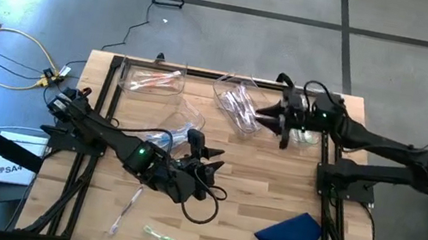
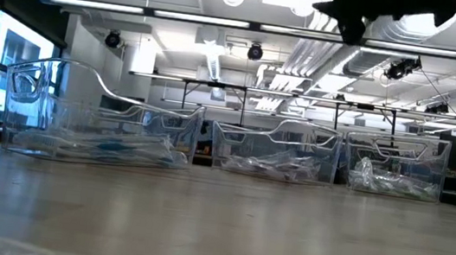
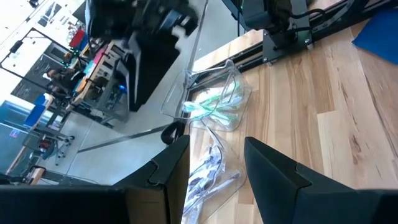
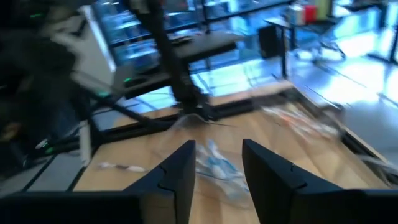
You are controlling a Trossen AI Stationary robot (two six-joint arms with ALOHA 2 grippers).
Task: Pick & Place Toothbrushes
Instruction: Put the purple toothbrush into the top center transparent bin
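Green toothbrush [image 1: 168,238] lies crosswise on the near counter [image 1: 258,171]. Left tool [image 1: 207,169], nearer, hovers agape and empty; right tool [image 1: 271,116], also parted, hangs over the far bin [image 1: 239,102].

the left arm reaches in from the bench's left edge toward the middle, its wrist bent low, and its tool [image 1: 209,159] points to the right with the two dark fingers [image 3: 168,171] parted and nothing between them. the right arm stretches from the right side along the far part of the bench, its tool [image 1: 271,116] pointing left, fingers [image 4: 180,168] apart with nothing gripped.
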